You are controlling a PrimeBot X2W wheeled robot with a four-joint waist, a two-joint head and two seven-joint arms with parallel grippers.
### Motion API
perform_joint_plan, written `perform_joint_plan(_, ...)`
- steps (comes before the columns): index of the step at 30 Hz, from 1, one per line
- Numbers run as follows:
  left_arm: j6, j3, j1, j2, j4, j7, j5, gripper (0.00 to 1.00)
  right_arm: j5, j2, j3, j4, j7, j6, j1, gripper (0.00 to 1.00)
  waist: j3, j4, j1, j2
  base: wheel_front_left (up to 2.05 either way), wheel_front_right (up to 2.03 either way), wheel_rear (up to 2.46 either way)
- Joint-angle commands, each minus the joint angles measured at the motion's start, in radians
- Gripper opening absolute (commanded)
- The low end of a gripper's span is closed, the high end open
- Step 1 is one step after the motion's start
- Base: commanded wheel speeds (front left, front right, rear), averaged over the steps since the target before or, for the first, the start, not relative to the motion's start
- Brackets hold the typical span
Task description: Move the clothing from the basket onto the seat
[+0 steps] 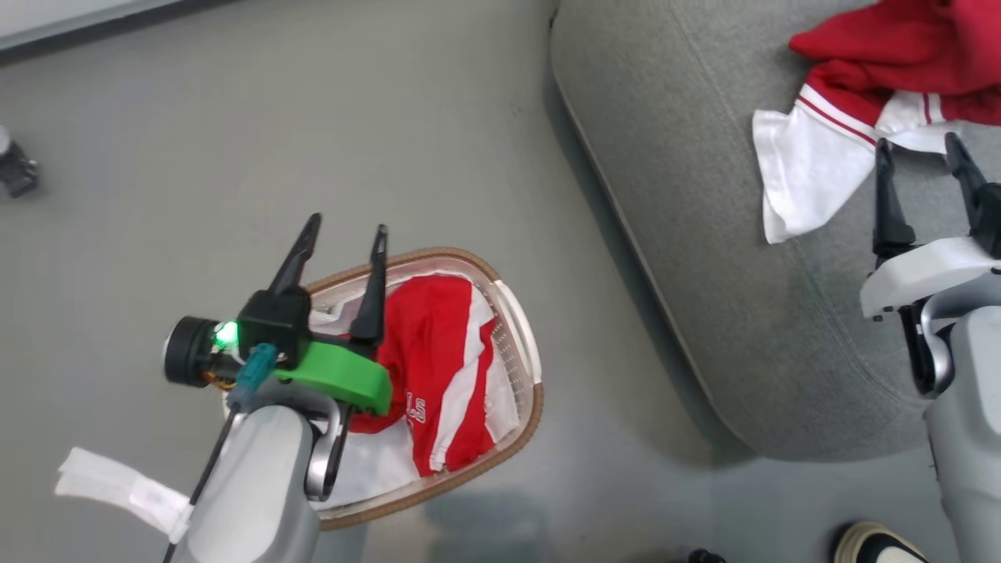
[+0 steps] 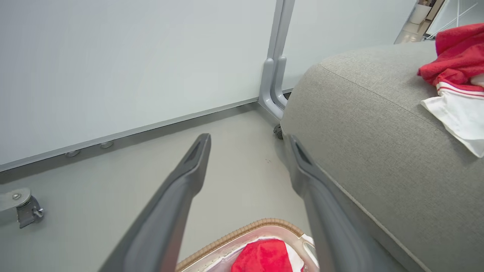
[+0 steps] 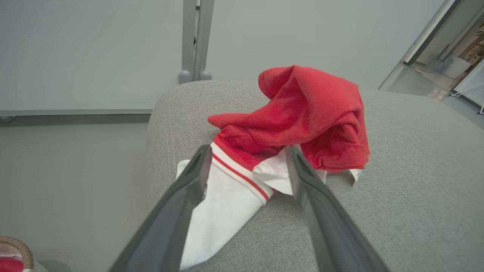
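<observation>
A red garment with white stripes and white lettering point(image 1: 438, 367) lies in the oval white basket with a brown rim point(image 1: 533, 407) on the floor. My left gripper point(image 1: 344, 238) hovers open over the basket's far left edge, nothing between its fingers point(image 2: 189, 170); the basket rim point(image 2: 242, 230) and red cloth point(image 2: 264, 257) show below them. A second red and white garment point(image 1: 844, 109) lies crumpled on the grey seat point(image 1: 704, 234). My right gripper point(image 1: 919, 156) stands open just short of that garment point(image 3: 302, 113), holding nothing.
A white partition with a grey post point(image 2: 276, 68) stands behind the seat. A caster point(image 1: 16, 168) sits at the far left on the floor. A person's shoe point(image 1: 880, 543) shows at the bottom right. White tape point(image 1: 117, 481) hangs from my left forearm.
</observation>
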Motion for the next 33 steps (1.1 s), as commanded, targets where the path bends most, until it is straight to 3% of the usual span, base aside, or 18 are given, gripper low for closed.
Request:
perform_joint_plan(1,0.008,0.027,0.025,-0.001,-0.008,0.001,-0.007,1.00,0.011,0.010,0.015,-0.017,-0.002,-0.001,0.024,1.00,-0.047,0.053,0.0000,-0.0001,0.00,0.00,0.00)
perform_joint_plan(16,0.006,0.205,0.137,-0.037,-0.024,0.001,0.023,1.00,0.049,0.050,0.129,-0.127,-0.002,-0.001,0.105,1.00,-0.150,0.216,0.0000,-0.0001,0.00,0.00,0.00)
perform_joint_plan(33,-0.003,0.245,0.304,-0.043,-0.045,0.001,0.023,1.00,0.065,0.140,0.117,-0.163,-0.002,-0.001,0.286,1.00,-0.310,0.286,0.0000,-0.0001,0.00,0.00,0.00)
